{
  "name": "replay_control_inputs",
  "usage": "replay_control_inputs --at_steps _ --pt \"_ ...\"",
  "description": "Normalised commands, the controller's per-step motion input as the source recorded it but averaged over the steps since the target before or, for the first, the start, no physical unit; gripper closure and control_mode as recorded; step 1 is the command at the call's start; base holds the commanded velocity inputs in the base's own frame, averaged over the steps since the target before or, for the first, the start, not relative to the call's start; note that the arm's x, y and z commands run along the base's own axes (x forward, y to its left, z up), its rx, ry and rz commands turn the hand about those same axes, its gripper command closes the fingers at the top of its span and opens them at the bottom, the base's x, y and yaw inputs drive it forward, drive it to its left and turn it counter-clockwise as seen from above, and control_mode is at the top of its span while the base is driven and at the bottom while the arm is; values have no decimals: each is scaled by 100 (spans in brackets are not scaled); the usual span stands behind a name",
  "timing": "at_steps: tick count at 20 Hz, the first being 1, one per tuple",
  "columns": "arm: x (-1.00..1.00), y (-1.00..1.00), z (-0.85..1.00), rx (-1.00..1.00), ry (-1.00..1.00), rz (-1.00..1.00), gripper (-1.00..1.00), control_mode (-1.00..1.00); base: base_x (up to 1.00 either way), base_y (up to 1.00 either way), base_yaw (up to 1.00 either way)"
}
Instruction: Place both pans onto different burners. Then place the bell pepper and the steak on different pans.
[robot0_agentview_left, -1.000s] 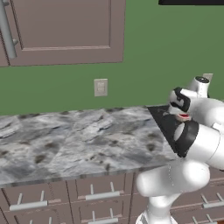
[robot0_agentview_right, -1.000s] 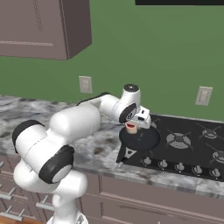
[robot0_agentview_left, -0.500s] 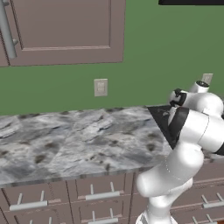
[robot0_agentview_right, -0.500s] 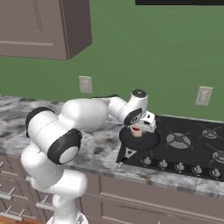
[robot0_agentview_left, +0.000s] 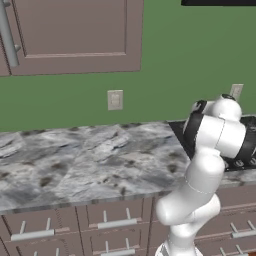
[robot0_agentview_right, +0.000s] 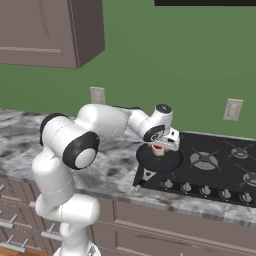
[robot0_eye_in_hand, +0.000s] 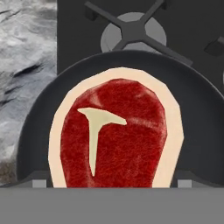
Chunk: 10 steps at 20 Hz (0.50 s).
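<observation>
**Desk:** What do you have on the left base view?

**Me:** Mostly my arm's elbow over the marble counter. The edge of the cooktop peeks out behind it. Nothing there tells me about the load.

**Desk:** Right base view?

**Me:** The gripper hangs just above a pan that sits on the cooktop's front-left corner, close to the knobs. A bit of red and pale shows right under the hand. An empty burner lies just beside it.

**Desk:** And the hand view?

**Me:** The steak hangs just above the pan, its fat rim clear of the pan wall. My fingers stand wide apart at either side of it, gripping it.

**Desk:** So where are we?

**Me:** I judge the steak not yet placed. Next I'd lower it into the pan and open my fingers, then look for the bell pepper and second pan.
</observation>
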Motion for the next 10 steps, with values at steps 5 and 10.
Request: replay_control_inputs --at_steps 5,10 --pt "20 -2 -21 0 3 1 100 -100 0 0 0" --pt "10 -8 -27 0 4 1 100 -100 0 0 0"
